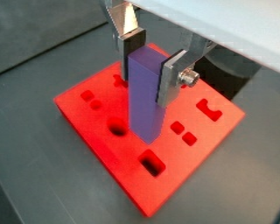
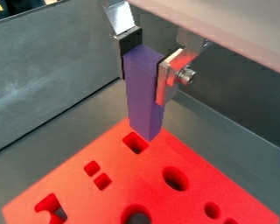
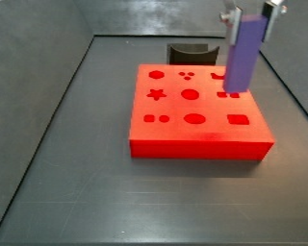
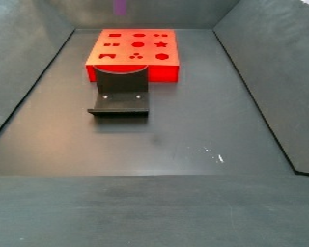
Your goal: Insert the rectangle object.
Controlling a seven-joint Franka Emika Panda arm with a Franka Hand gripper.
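The rectangle object (image 1: 143, 96), a slim purple bar, hangs upright between the gripper's fingers; it also shows in the other wrist view (image 2: 143, 92). My gripper (image 1: 150, 63) is shut on the bar's upper part. In both side views the bar (image 3: 243, 53) (image 4: 121, 8) is held above the red block (image 3: 195, 135) (image 4: 134, 68), with its lower end over the block's edge region. In both wrist views a rectangular hole (image 1: 150, 162) (image 2: 134, 142) lies close to the bar's lower end. The bar's end looks clear of the block.
The red block has several other shaped holes, such as a star (image 3: 156, 94) and an oval (image 3: 194, 119). The dark fixture (image 4: 120, 96) (image 3: 189, 50) stands right beside the block. Grey bin walls (image 4: 22, 87) enclose the dark floor.
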